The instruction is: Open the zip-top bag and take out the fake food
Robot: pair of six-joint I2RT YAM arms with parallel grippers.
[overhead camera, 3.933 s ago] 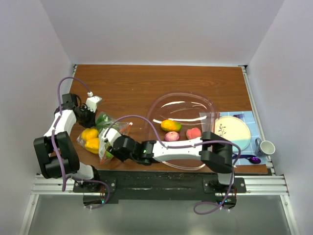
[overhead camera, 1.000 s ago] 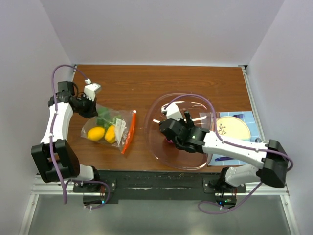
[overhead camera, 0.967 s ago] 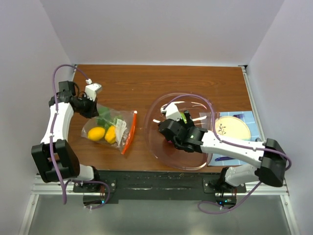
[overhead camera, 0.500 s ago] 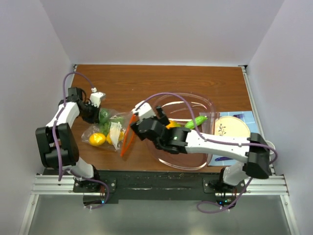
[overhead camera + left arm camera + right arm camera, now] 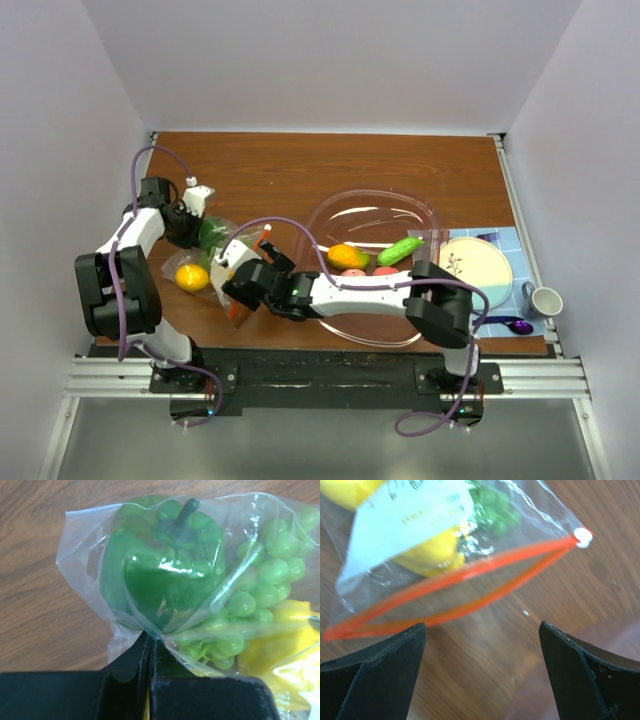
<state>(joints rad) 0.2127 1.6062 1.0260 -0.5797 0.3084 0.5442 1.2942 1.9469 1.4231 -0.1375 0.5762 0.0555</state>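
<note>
The zip-top bag (image 5: 213,256) lies at the table's left, its red-orange zip strip (image 5: 460,587) gaping open. My left gripper (image 5: 150,641) is shut on the plastic at the bag's closed end, just behind a green pepper (image 5: 165,565), green grapes (image 5: 250,595) and a yellow piece (image 5: 287,635). My right gripper (image 5: 482,625) is open wide just in front of the bag's mouth, nothing between its fingers. More fake food lies in the clear bowl (image 5: 322,215): an orange-yellow fruit (image 5: 348,256), a green cucumber (image 5: 401,249) and pink pieces (image 5: 352,273).
A round plate (image 5: 475,266) rests on a blue mat at the right edge, with a small mug (image 5: 545,300) and a purple spoon (image 5: 516,325) beside it. The right arm stretches across the bowl's near rim.
My right arm swung left from the bowl to the bag's mouth, leaving the green cucumber in the bowl, its jaws open. The left gripper kept hold of the bag, which shifted slightly.
</note>
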